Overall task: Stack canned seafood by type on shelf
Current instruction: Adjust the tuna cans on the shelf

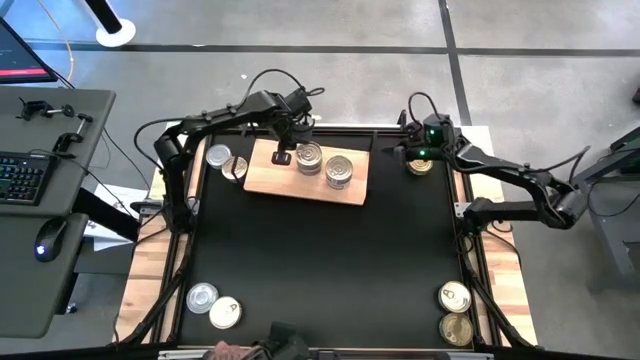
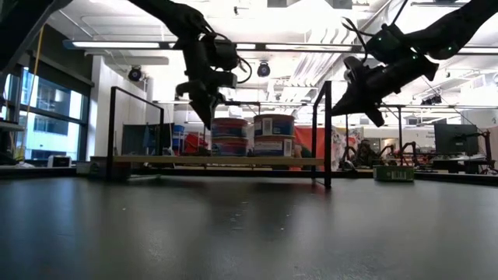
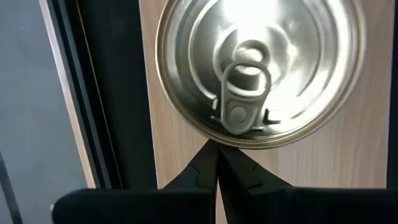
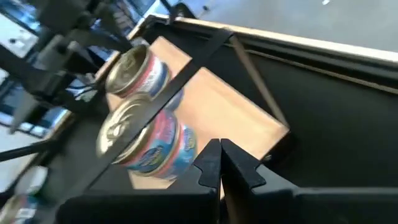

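The light-wood shelf [image 1: 270, 180] lies at the far middle of the black mat. Two stacks of two labelled cans stand on it, one to the left [image 1: 309, 158] and one to the right [image 1: 339, 170]. My left gripper [image 1: 282, 155] is shut and points down just left of the left stack; its tips [image 3: 216, 163] stand beside the silver pull-tab lid [image 3: 255, 68]. My right gripper [image 2: 366, 105] hangs shut in the air at the far right, above a gold-lidded can [image 1: 420, 166] on the mat. My left gripper's shut fingertips [image 3: 208, 163] come from above at the rim [image 3: 214, 140] of the left stack's top can. Whether they touch it I cannot tell.
Two loose cans [image 1: 226, 161] lie on the mat left of the shelf. Two more [image 1: 214, 304] sit at the near left corner and two [image 1: 455, 312] at the near right. A black frame [image 2: 323, 132] runs along the far edge. The mat's middle [image 1: 320, 260] is bare.
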